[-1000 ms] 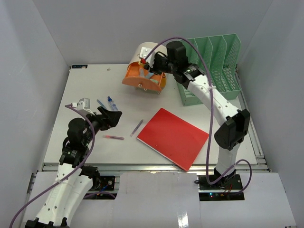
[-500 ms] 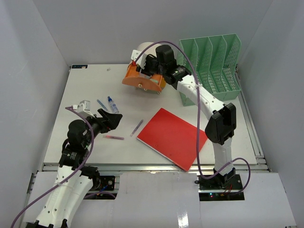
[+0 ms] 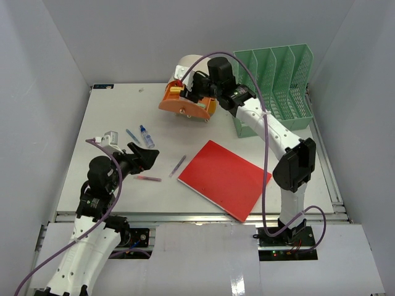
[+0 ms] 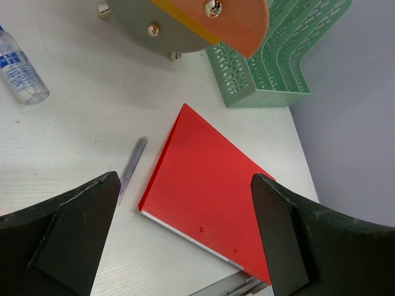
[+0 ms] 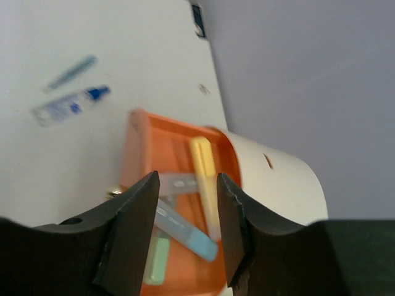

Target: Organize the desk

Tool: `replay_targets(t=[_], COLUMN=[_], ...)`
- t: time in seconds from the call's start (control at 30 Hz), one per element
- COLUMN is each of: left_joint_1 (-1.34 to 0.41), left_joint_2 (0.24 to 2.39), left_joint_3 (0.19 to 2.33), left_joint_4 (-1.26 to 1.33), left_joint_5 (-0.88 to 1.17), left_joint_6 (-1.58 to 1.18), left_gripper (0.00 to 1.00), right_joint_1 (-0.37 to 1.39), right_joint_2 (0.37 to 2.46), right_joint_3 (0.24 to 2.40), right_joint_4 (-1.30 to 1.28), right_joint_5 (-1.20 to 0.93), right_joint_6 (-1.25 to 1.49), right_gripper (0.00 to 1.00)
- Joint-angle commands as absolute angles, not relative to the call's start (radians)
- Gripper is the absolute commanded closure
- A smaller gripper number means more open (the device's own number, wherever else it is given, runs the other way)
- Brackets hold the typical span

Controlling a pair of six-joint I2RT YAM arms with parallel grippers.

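White desk (image 3: 111,111) spans the grey-walled booth from near rail to far wall: the right gripper (image 5: 186,184), jaws parted and empty, hovers over the orange holder (image 3: 185,106) at far centre and should probably close, then come forward and lower to its front, while the left gripper (image 4: 184,182), jaws wide and empty, hangs at near left beside loose pens (image 3: 148,178).
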State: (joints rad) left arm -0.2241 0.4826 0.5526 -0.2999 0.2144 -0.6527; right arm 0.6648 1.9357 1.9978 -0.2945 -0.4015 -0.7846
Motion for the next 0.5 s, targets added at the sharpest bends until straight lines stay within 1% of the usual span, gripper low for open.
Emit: replay_targets(t=[0.0,0.07,0.1,0.17,0.23,0.37,0.47], left_joint_1=[-0.221,-0.221,-0.221,-0.220,-0.221,-0.221,-0.221], left_joint_2=[0.465,0.459,0.456,0.447,0.439,0.413,0.406], left_joint_3=[0.594,0.593,0.591,0.583,0.578,0.573,0.577], left_joint_4=[-0.327,-0.330,-0.330,-0.331,-0.332,-0.356,-0.369], left_joint_5=[0.208,0.206,0.207,0.207,0.209,0.203,0.194], left_joint_6=[-0.635,-0.636,-0.640,-0.647,-0.651,-0.653,-0.649], left_gripper=[0.02,0.02,0.02,0.02,0.02,0.02,0.02], right_joint_1=[0.670,0.691,0.710,0.745,0.764,0.800,0.817], right_joint_2=[1.782,1.777,1.784,1.806,1.828,1.922,1.983], right_joint_3=[1.950,1.921,1.928,1.948,1.946,1.962,1.973], right_joint_4=[-0.447,-0.541,-0.570,-0.672,-0.689,-0.674,-0.618], right_joint_5=[-0.847,-0.911,-0.908,-0.842,-0.793,-0.593,-0.413], right_joint_6=[-0.970,-1.037,-1.073,-1.125,-1.128,-1.047,-0.985], right_gripper=[0.59,0.74,0.80,0.87,0.89,0.92,0.92])
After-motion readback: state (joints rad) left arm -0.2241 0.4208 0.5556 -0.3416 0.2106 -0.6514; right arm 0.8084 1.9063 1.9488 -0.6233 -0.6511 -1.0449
